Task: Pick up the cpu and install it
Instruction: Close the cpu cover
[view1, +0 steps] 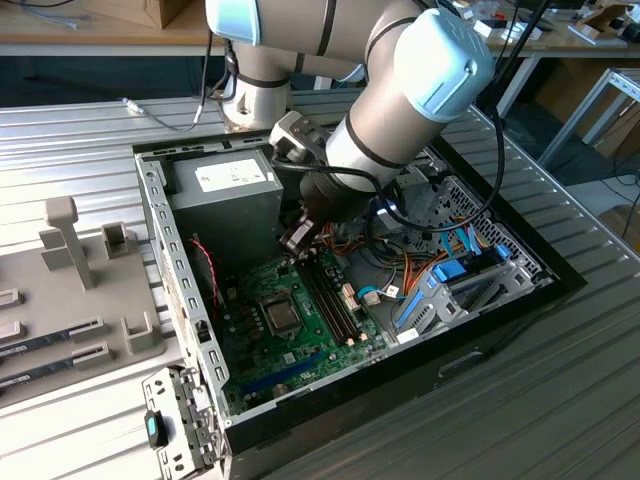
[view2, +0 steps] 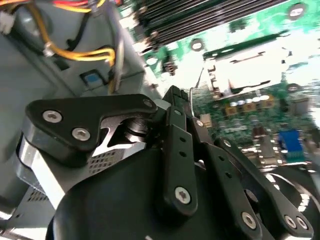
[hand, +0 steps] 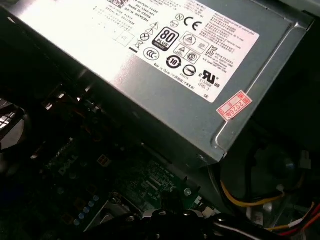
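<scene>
1. The gripper (view2: 184, 100) hangs above the motherboard (view1: 300, 345); its fingers (view2: 172, 125) look drawn narrow, holding nothing.
2. The cpu (view1: 281, 316) appears seated in its socket.
3. Judged light, stiff, fragile; grip by opposite rim edges.

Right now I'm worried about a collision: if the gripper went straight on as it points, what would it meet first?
Probably the green motherboard, near the CPU socket; the gripper points down into the case. Depth is unclear.

We see a ribbed metal table (view1: 90, 130) carrying an open computer case (view1: 480, 330) at its middle. Toward the exterior view's left, a grey fixture tray (view1: 60, 300) lies flat on it, beside the case.
</scene>
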